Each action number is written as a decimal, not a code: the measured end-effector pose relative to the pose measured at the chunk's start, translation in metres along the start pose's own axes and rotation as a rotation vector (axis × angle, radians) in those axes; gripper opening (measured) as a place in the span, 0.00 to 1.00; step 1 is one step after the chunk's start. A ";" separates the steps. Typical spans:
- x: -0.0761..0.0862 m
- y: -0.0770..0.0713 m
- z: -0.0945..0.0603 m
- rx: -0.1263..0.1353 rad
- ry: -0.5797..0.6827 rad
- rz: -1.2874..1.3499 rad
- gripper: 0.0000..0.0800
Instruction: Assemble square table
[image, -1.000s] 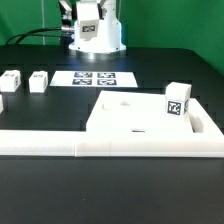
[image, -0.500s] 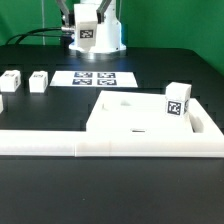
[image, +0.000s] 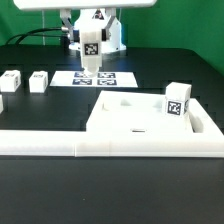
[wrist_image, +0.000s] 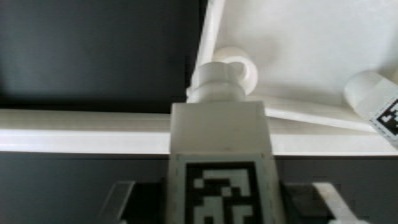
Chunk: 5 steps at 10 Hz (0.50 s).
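Gripper (image: 92, 40) is clamped on the held leg (image: 91, 58), which hangs upright in the air at the back of the scene, above the marker board (image: 112, 78) and clear of everything. In the wrist view the held leg (wrist_image: 221, 140) sits between the dark fingers with its tag facing the camera and its narrow round tip pointing down near a corner of the slab (wrist_image: 302, 45). The slab (image: 125, 118) lies flat on the table just behind the rail (image: 60, 146). An upright leg (image: 177, 101) stands on its corner at the exterior view's right. Loose legs (image: 38, 80) sit well apart at the exterior view's left. The leg looks like light, stiff, hard plastic with smooth flat faces, so it is probably slippery and likely to twist if pinched off-centre. The best hold is across two opposite flat sides, high on the square body, leaving the tip free. The slab looks rigid and heavier, best left lying. Its sockets are too small to tell.
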<state>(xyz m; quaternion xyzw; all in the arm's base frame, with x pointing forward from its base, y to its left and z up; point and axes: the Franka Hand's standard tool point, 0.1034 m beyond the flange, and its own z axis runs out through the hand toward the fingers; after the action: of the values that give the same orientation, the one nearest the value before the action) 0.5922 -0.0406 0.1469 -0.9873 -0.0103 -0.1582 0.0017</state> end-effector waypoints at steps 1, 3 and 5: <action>-0.003 0.007 0.005 -0.053 0.087 -0.015 0.36; -0.003 0.022 0.000 -0.116 0.185 -0.030 0.36; -0.006 0.040 -0.002 -0.207 0.313 -0.055 0.36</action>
<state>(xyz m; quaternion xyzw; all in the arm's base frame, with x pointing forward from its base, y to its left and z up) 0.5866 -0.0810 0.1473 -0.9449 -0.0203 -0.3103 -0.1027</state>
